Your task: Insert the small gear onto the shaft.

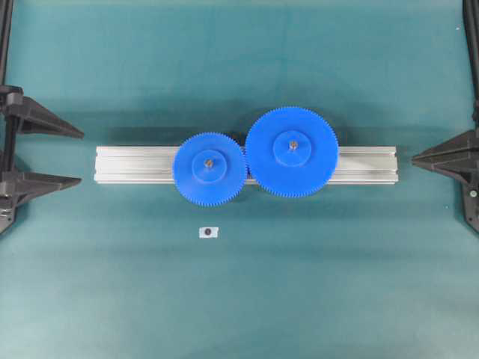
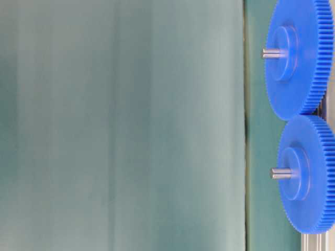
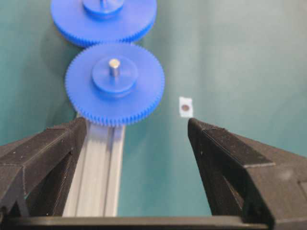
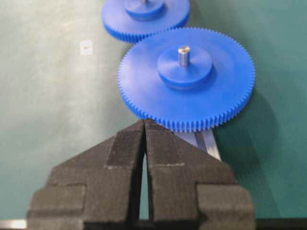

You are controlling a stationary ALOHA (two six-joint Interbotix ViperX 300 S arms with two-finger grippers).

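Note:
The small gear (image 1: pixel 209 164) is blue and sits flat on the aluminium rail (image 1: pixel 135 164). The shaft (image 1: pixel 209 160) pokes up through its hub. In the left wrist view the small gear (image 3: pixel 115 84) has the metal shaft (image 3: pixel 114 67) standing out of its centre. Its teeth meet those of the larger blue gear (image 1: pixel 292 152). My left gripper (image 1: pixel 78 153) is open at the left edge, well clear of the gear, with nothing between its fingers (image 3: pixel 137 123). My right gripper (image 1: pixel 415 158) is shut and empty at the right end of the rail, its tip (image 4: pixel 144 122) well clear of the larger gear (image 4: pixel 187 76).
A small white tag with a dark dot (image 1: pixel 208 232) lies on the green mat in front of the rail. The table-level view shows both gears side-on, the small gear (image 2: pixel 309 172) below the larger gear (image 2: pixel 298 57).

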